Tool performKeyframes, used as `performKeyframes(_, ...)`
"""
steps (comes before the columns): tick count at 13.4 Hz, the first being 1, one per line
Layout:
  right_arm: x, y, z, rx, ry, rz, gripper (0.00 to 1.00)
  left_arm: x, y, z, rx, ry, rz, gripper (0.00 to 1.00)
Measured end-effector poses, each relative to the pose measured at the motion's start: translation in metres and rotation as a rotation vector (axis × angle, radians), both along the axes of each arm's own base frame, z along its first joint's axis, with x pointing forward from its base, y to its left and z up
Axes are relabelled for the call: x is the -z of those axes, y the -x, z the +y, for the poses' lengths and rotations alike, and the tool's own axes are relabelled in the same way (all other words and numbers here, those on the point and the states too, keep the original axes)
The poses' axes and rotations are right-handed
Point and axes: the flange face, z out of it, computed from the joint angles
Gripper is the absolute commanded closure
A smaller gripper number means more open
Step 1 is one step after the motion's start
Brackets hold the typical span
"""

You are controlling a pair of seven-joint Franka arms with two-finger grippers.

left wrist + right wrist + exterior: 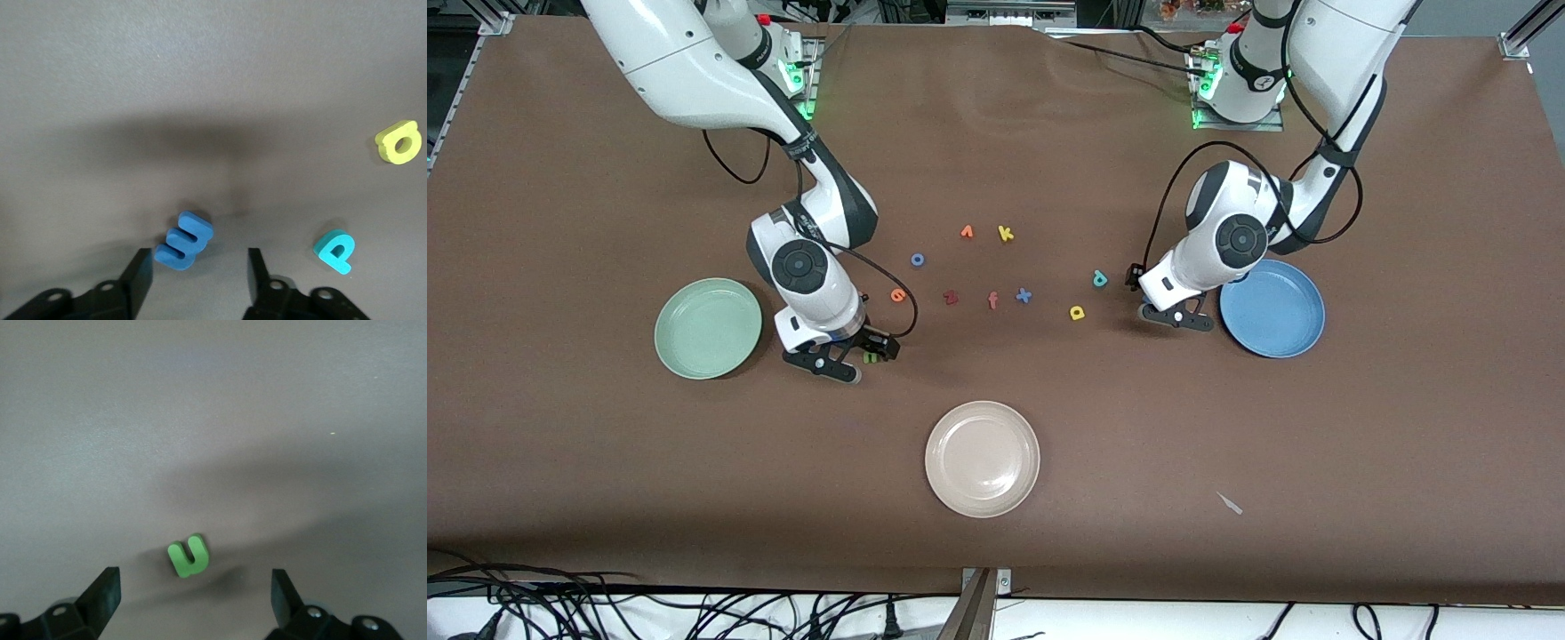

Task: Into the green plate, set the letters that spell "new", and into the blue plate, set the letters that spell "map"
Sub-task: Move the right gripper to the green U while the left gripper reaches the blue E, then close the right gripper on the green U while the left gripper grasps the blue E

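"Nearest us is the cream plate [983, 459], with nothing on it. Does it matter?"

"No. Look just past it at the right tool [193, 577]. It's down low over the worktop, fingers spread as wide as they go, and the green n [188, 559] lies flat between them, touching neither."

"Is it centred?"

"Pretty nearly. The n's legs point away from the wrist, so the fingers would squeeze it across its width. The green plate [685, 356] is close beside that arm, toward its end of the worktop, so I'd say it's a short carry."

"And the other arm?"

"A bit farther from us, the left tool [198, 257] is also low, with its fingers partly apart and gripping nothing. The blue m [183, 241] lies between the tips but off-centre, close to one finger with a clear gap to the other. Its long side lies at a slant across the gap."

"Could it twist?"

"It might when squeezed. The blue plate [1272, 347] is just beside that tool. The yellow a [399, 141] and teal p [337, 250] lie loose toward the middle of the worktop, the p farthest from us."
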Motion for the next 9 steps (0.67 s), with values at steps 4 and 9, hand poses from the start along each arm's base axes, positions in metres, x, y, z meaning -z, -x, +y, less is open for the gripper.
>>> performKeyframes(4,0.008,-0.003,0.001,-0.029,-0.002,0.0,0.02,0.008,-0.001,0.0,0.024,-0.008,-0.024,0.41)
performKeyframes(9,0.018,-0.006,0.002,-0.065,-0.001,0.006,0.2,0.011,-0.002,0.0,0.023,-0.007,-0.031,0.43)
